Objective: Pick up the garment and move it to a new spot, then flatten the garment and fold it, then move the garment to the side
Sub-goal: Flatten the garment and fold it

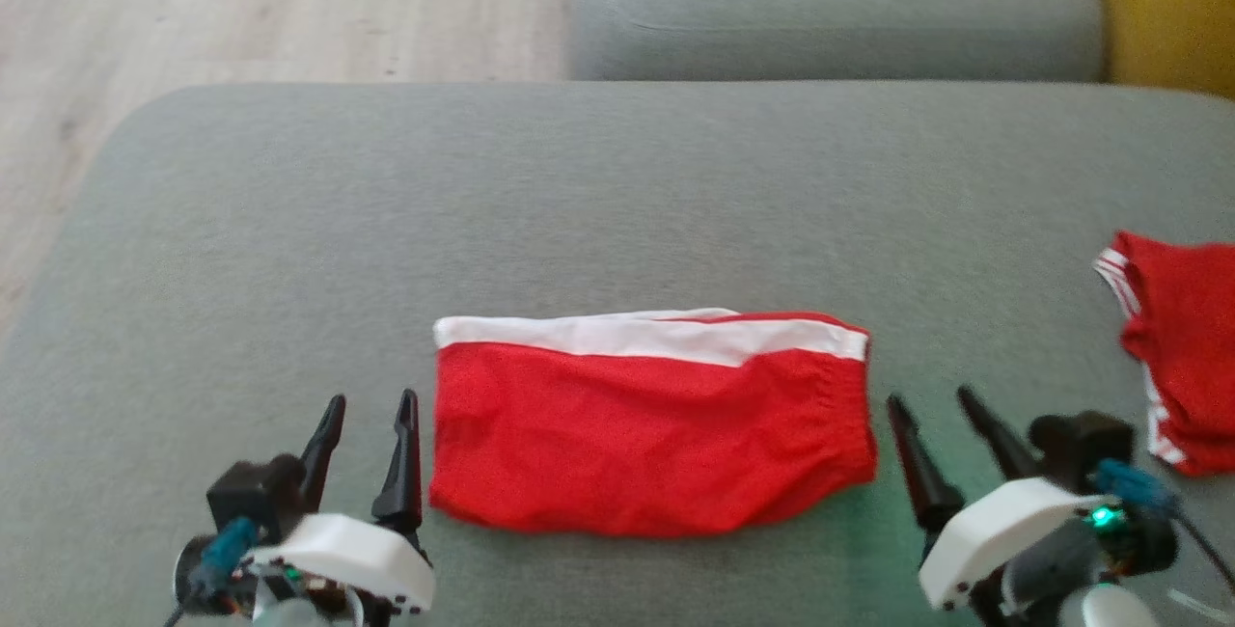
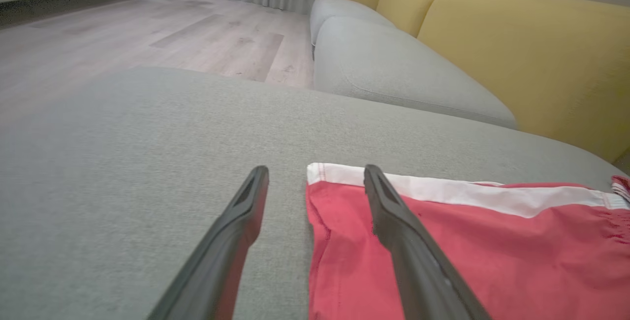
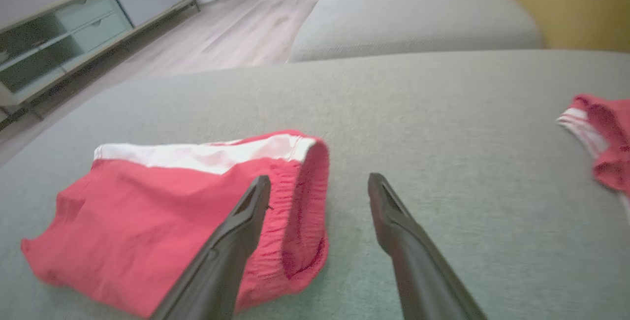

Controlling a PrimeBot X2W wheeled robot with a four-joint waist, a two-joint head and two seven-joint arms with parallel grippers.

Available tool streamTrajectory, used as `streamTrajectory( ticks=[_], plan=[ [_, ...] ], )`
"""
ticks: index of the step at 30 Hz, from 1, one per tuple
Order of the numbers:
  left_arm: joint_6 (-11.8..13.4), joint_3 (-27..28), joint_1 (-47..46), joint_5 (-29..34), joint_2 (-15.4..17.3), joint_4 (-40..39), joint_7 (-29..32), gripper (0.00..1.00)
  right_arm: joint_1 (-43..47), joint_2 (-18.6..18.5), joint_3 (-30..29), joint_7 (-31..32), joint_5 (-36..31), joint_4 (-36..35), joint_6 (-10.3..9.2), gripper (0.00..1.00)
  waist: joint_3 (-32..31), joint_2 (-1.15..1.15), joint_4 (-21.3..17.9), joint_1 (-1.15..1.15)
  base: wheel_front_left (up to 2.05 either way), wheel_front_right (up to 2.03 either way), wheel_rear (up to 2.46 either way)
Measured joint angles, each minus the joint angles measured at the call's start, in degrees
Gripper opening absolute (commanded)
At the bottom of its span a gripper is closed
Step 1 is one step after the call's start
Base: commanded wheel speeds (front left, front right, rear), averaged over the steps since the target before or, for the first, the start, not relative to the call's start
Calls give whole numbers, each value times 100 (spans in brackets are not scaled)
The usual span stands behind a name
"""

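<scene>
Head view shows the garment, a pair of red shorts with a white band along the far edge, lying folded and fairly flat on the near middle of the wide grey cushion. My left pincer sits just beside its left edge and my right pincer just beside its right edge. Both have their fingers spread apart with nothing between them, so neither holds any cloth.

From the left wrist view, one finger crosses in front of the red cloth near its left hem, while the other lies over bare grey fabric. I cannot tell whether either touches down. From the right wrist view, one finger overlaps the gathered waistband end of the garment, which gapes a little, and the other is over bare cushion.

A second red piece with white stripes lies crumpled at the right edge of the cushion, well apart from the garment. Beyond the cushion stands another grey seat with a yellow backrest to its right and pale wooden floor to its left. A low cabinet stands far off across the floor in the right wrist view.
</scene>
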Motion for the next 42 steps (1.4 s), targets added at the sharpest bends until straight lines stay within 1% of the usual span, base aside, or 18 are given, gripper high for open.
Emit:
streamTrajectory(
  ticks=[4, 8, 12, 15, 18, 19, 20, 21, 22, 23, 26, 28, 33, 37, 40, 42],
  plan=[
    [224, -19, 196, 119, 42, -274, -92, 100, -69, 2, 111, 348, 20, 460, 0, 100, -70, 0, 270, 0, 0, 0, 0],
    [437, -56, 513, 226, 12, -587, -165, 100, -299, 2, -26, 733, -108, 1074, 0, 100, -83, 0, 548, 1, 0, 0, 0],
    [553, -82, 643, 260, -73, -743, -172, 100, -524, 2, -201, 899, -132, 1524, 0, 100, -70, 0, 829, 1, 0, 0, 0],
    [611, -90, 643, 303, -109, -793, -216, 100, -686, 3, -247, 1058, 52, 1882, 0, 100, -54, 0, 999, 1, 0, 0, 0],
    [624, -89, 644, 312, -141, -820, -215, 100, -865, 3, -272, 1352, 290, 2248, 0, 100, -26, 0, 1094, 1, 0, 0, 0],
    [624, -89, 643, 375, -142, -848, -223, 100, -1078, 1, -301, 1559, 489, 2465, 0, 49, 9, 0, 1094, 1, 0, 0, 0],
    [624, -89, 643, 386, -143, -875, -223, 100, -1164, -1, -302, 1610, 499, 2531, 0, 39, 17, 0, 1077, 1, 0, 0, 0],
    [626, -89, 643, 408, -146, -906, -223, 100, -1243, -9, -293, 1648, 532, 2585, 0, 39, 27, 0, 1055, 1, 0, 0, 0],
    [646, -91, 643, 427, -153, -934, -224, 100, -1313, -22, -274, 1685, 558, 2639, 0, 26, 36, 0, 1026, 1, 0, 0, 0],
    [661, -92, 641, 439, -162, -949, -224, 100, -1369, -29, -259, 1711, 610, 2675, 0, 0, 44, 0, 992, 1, 0, 0, 0],
    [675, -99, 640, 468, -164, -1004, -241, 100, -1491, -135, -136, 1807, 775, 2703, 0, 0, 70, 0, 852, 1, 0, 0, 0],
    [687, -92, 636, 468, -164, -1011, -241, 100, -1591, -296, -134, 1886, 895, 2675, 0, 0, 87, 0, 742, 1, 0, 0, 0],
    [724, -85, 630, 469, -166, -1089, -241, 100, -1769, -1002, -205, 2278, 1203, 2376, 0, 0, 113, 0, 460, 1, 0, 0, 0],
    [720, -92, 626, 468, -167, -1093, -240, 100, -1783, -1451, -486, 2535, 1301, 2126, 0, 0, 142, 0, 272, 1, 0, 0, 0],
    [721, -96, 621, 469, -180, -1093, -240, 100, -1744, -1585, -650, 2666, 1393, 1952, 0, 0, 153, 0, 191, 2, 0, 0, 0],
    [719, -94, 621, 468, -186, -1085, -240, 100, -1661, -1523, -681, 2754, 1580, 1757, 0, 0, 138, 0, 152, 1, 0, 0, 0]
  ],
)
